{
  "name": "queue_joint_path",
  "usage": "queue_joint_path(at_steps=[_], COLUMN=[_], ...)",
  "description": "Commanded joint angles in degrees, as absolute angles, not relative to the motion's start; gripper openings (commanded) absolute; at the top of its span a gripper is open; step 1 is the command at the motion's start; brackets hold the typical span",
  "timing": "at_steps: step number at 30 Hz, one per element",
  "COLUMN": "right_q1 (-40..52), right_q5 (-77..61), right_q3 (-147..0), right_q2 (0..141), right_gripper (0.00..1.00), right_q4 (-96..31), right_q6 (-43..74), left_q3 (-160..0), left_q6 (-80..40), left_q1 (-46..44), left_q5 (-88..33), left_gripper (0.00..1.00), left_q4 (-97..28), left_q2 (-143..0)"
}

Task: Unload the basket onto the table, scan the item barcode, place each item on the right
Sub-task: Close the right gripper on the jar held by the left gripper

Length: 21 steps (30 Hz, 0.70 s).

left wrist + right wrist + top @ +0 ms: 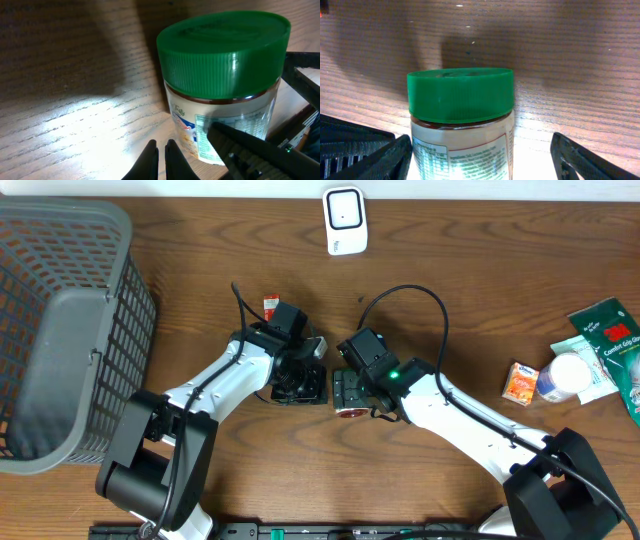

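Straddling the jar, the right tool stands open; the left tool, closed and empty, sits beside it. Rigid, likely slick: grip below the green lid.

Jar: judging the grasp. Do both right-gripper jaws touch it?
Apart on one side: right wrist view shows bare table between jar and that jaw.

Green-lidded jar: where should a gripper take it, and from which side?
The jar, on its labelled body just below the green lid, fingers closing across the round sides. The right gripper straddles it that way, open; the slightly wider lid should stop slipping. The left gripper is shut, near it.
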<state>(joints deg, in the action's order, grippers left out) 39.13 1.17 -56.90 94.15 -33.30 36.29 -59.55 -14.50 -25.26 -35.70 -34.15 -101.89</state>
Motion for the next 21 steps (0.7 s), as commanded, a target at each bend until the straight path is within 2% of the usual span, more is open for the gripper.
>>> queue_joint_path(at_steps=[1,5,21], right_q1=[39.4,39.4,38.9], right_q5=[3.2,6.5,10.5], right_q3=[-57.3,-57.3,-57.3], right_q2=[94.5,94.5,94.5], right_gripper=[0.82,0.76,0.71], right_q4=[-33.6,-34.7,-38.6], right_q6=[35.5,35.6,35.7], left_q3=[-59.5,-59.5,-59.5], left_q6=[-12.7,-12.7,-12.7], left_q1=[-25.5,-25.5,-25.5], left_q5=[-33.3,-32.3,-32.3], left_gripper=[0.08,0.08,0.08], left_q4=[-34.2,-34.2,-34.2], left_q2=[-100.7,-100.7,-100.7])
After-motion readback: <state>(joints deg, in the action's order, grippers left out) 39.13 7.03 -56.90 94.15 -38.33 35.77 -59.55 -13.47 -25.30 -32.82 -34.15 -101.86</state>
